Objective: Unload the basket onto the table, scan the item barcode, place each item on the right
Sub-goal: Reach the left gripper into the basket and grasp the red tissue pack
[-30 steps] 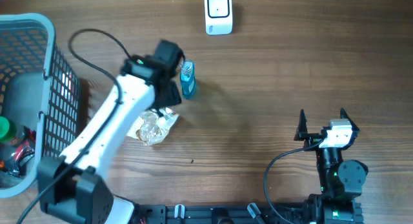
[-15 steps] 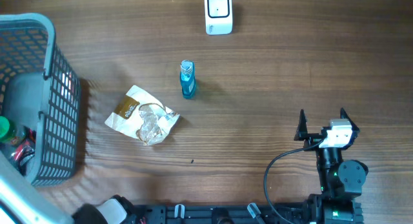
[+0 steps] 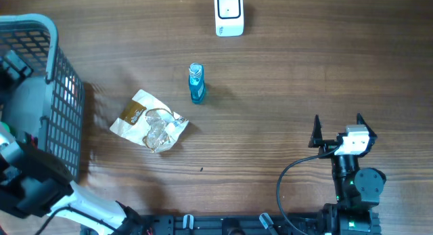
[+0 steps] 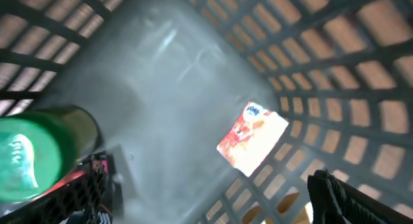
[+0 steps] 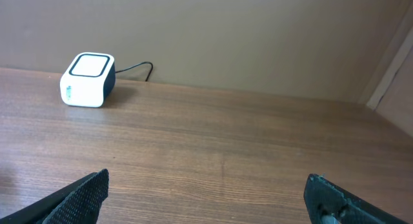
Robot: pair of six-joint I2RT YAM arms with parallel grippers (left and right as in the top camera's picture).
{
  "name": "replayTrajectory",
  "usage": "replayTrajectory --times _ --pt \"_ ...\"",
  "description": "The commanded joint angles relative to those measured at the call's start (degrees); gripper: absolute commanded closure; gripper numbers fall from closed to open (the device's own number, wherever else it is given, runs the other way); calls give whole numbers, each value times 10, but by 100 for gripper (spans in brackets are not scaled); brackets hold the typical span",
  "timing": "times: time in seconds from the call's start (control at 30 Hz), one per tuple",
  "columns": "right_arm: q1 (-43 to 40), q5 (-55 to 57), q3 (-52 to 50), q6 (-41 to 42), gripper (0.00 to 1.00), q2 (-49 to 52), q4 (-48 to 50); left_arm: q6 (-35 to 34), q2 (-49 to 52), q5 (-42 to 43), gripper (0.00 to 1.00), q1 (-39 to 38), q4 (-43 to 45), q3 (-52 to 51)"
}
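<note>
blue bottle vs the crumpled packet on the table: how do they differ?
Colour: the blue bottle is clear blue; the packet is white with brown print.
Shape: the bottle is slim; the packet is wide and crumpled.
Place: the bottle sits nearer the white scanner; the packet nearer the basket.
Shared: both rest on the table, outside the basket, nothing touching them.

I'm looking down into the basket (image 4: 161, 82). A green-capped bottle (image 4: 29, 161) sits by its left wall. A red-and-orange packet (image 4: 253, 137) lies on its grey floor by the right lattice wall.
</note>
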Motion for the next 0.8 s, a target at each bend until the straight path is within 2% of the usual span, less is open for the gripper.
replayTrajectory --times 0.0,0.1,0.17,0.47,0.53,0.7,0.77 --pt "2 -9 0 10 0 1 2 44 24 30 1 2 3 -13" --pt "2 -9 0 10 0 1 2 44 49 38 4 1 3 -13" --pt "2 -9 0 10 0 1 3 68 64 77 7 -5 1 -14" --pt "2 -9 0 10 0 1 2 82 84 75 7 -35 77 -101" --pt "2 -9 0 10 0 1 3 82 84 79 14 -35 102 -120" --pt "2 -9 0 10 0 1 2 82 84 132 16 -35 157 -173" --pt "2 -9 0 10 0 1 2 82 84 143 26 -35 165 -185"
